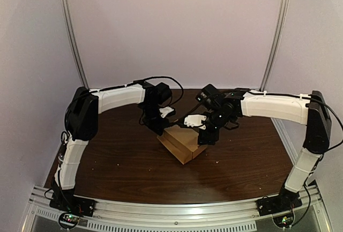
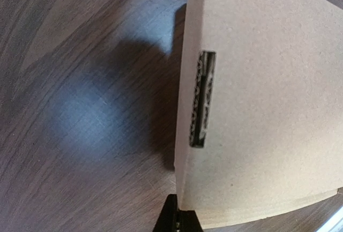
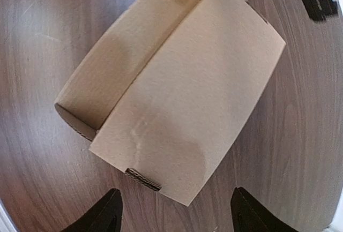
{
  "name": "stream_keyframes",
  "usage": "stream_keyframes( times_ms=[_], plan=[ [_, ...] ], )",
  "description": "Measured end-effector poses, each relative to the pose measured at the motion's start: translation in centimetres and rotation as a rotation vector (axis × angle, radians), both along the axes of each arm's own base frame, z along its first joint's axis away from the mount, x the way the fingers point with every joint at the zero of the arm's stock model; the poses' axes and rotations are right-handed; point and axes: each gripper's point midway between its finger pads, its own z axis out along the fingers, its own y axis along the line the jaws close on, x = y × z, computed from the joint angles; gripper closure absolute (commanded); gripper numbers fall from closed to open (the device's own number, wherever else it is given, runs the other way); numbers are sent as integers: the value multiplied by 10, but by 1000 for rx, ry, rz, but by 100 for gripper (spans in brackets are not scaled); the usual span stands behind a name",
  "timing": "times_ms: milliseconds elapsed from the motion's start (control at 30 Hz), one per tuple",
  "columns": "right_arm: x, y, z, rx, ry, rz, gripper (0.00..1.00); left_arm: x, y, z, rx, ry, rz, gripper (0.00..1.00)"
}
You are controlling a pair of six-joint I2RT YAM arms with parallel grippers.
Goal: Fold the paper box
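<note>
Box (image 1: 181, 145) sits mid-table (image 1: 123, 173), approx. closed: top flap (image 3: 193, 98) lies over it, but one long side isn't tucked yet. Right gripper (image 1: 206, 134) hovers above w/ fingers wide apart, empty. Left gripper (image 1: 159, 123) is at the box's far end; can't tell its grip.

The brown folded cardboard box (image 1: 182, 143) sits on the dark wooden table (image 1: 123, 162) between the two tools, with the left gripper (image 1: 161, 125) at its far left corner and the right gripper (image 1: 206, 135) over its far right side. Under the right gripper the box's upper panel overlaps a lower part to its left, its near edge just ahead of the parted fingers (image 3: 102, 216) and clear of them. To the left gripper the box lies on the right and bare table on the left, one fingertip (image 2: 177, 218) at the box's near edge.
</note>
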Motion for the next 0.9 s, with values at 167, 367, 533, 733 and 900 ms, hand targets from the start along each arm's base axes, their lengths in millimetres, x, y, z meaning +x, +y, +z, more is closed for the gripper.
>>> stream_keyframes(
  times_ms=[167, 367, 533, 733, 900],
  plan=[
    [24, -12, -4, 96, 157, -177, 26, 0, -1, 0, -4, 1, 3, 100],
    [37, -9, -19, 162, 349, -296, 25, 0, -1, 0, -7, 2, 10, 100],
    [30, -8, -28, 162, 434, -343, 25, 0, -2, 0, -11, 6, 19, 100],
    [28, -2, -38, 165, 502, -367, 32, 1, -3, 1, -17, 5, 28, 100],
    [26, 0, -50, 155, 546, -391, 40, 1, -3, -3, -18, 6, 39, 100]
  ],
)
